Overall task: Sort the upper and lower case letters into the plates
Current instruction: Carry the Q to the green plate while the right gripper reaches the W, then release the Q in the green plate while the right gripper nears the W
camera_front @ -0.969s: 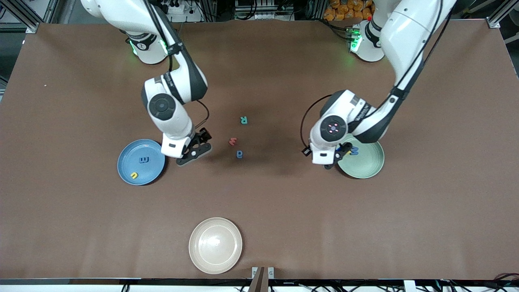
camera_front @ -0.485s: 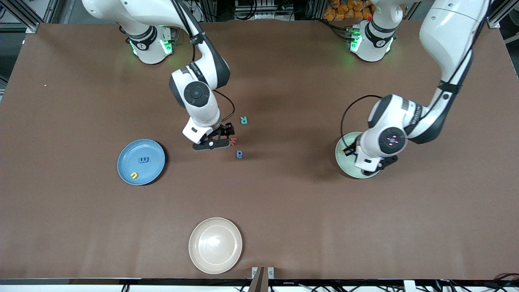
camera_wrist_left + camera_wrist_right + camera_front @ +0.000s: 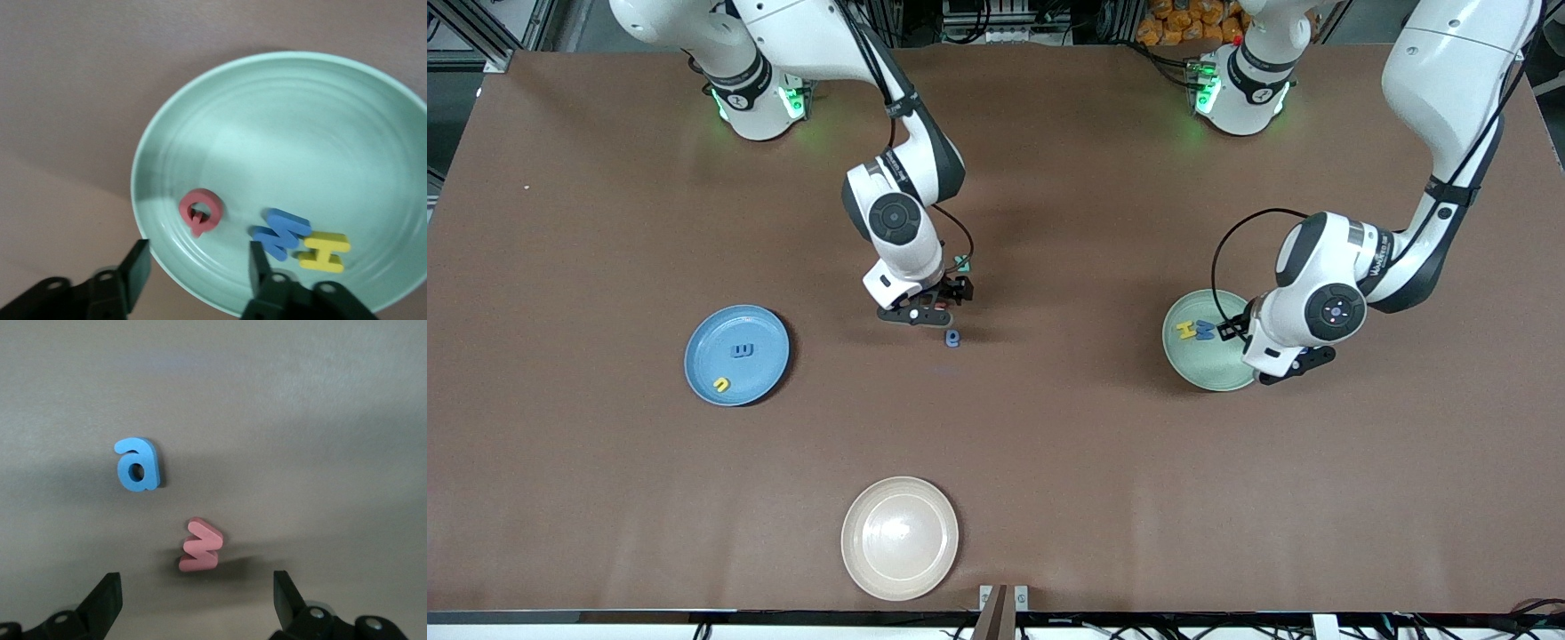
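At the right arm's end of the brown matte table (image 3: 1049,444): round shallow blue plate (image 3: 760,331), smooth and glossy, bare tabletop all round its rim. In it 2 flat foam-looking letters, well apart: small blue w (image 3: 741,350), its strokes running up and down as front cam sees it, and small yellow u (image 3: 720,384) nearer the cam, by the rim.

Round cream-white plate (image 3: 899,538) sits near the table edge closest to front cam, wide open room around it.

Mid-table: right gripper (image 3: 925,311) low over the small red w (image 3: 200,547), claw wide, fingers either side of it w/ gaps, not touching. Red w lies flat, tilted askew to the finger line. Small blue a (image 3: 953,338) is just beside it, nearer the cam, apart from w. Teal R (image 3: 961,264) is farther from the cam, partly hidden by the right wrist.

Toward the left arm's end: round pale mint green plate (image 3: 1209,369), ringed inner surface, clear table around. Yellow H (image 3: 1184,330) and blue M (image 3: 1205,331) lie flat, side by side and touching, in the plate part farther from the cam. Red Q (image 3: 200,211) lies flat in the plate, apart from M, near the rim.

Left gripper (image 3: 1285,364) over the plate rim at the left arm's end; claw parted, nothing between fingers.
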{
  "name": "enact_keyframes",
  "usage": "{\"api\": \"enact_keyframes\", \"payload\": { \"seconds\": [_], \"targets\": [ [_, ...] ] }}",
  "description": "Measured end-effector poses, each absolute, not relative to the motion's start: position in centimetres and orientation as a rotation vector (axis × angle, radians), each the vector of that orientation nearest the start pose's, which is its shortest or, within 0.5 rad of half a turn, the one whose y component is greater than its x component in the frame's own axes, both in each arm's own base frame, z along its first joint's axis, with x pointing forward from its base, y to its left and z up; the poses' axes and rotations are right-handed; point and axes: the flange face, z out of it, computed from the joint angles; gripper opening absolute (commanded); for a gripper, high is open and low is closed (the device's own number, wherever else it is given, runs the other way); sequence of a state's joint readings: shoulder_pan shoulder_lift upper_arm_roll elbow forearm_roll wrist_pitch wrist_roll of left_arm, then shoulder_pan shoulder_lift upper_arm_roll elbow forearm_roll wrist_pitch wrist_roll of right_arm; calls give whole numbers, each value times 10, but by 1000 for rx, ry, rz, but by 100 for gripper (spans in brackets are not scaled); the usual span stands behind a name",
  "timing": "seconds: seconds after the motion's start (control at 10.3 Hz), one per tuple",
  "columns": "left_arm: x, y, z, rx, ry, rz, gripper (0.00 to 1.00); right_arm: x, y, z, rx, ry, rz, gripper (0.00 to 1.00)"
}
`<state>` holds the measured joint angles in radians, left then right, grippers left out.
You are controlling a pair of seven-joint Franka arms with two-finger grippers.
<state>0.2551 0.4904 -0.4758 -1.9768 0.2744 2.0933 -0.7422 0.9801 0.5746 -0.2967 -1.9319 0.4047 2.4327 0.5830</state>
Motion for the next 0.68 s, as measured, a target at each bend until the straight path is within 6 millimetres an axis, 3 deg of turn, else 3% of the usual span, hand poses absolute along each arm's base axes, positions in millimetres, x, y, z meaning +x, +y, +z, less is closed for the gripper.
{"api": "enact_keyframes", "payload": {
  "seconds": [0.29,0.68],
  "targets": [
    [563,-130,226,-2946,-540,391,100,486,389,193,-2983,470,112,100],
    [552,-200,249,-2958,-671,348,100,482,392,161,-2978,599,39,100]
  ]
}}
